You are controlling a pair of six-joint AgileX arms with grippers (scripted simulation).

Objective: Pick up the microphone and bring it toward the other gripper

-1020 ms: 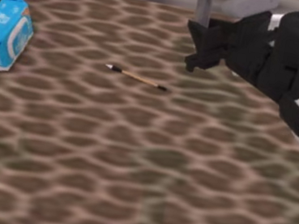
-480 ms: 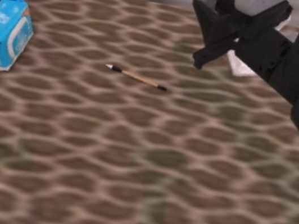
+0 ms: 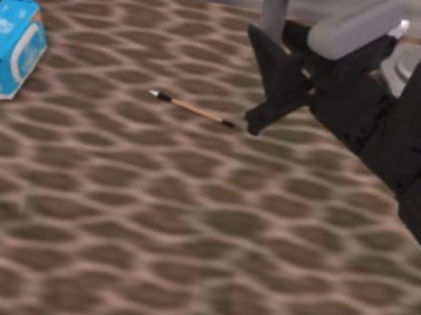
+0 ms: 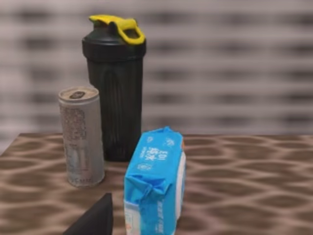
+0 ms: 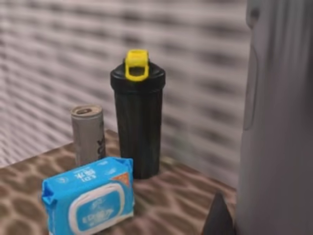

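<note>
So the right gripper [image 3: 265,82], clamped on the microphone [image 3: 275,5], has swung away from the table's [image 3: 180,241] far edge, nearing the parked left arm.

A desk [image 3: 143,219] covered in a brown, pebble-like mottled pattern fills the scene. Behind its far edge stands a pale wall [image 4: 234,63] with blurred grey horizontal stripes, evenly lit.

Bulky black right arm [image 3: 408,134] w/ light-grey block, pointed triangular black pincer [image 3: 267,82].
</note>
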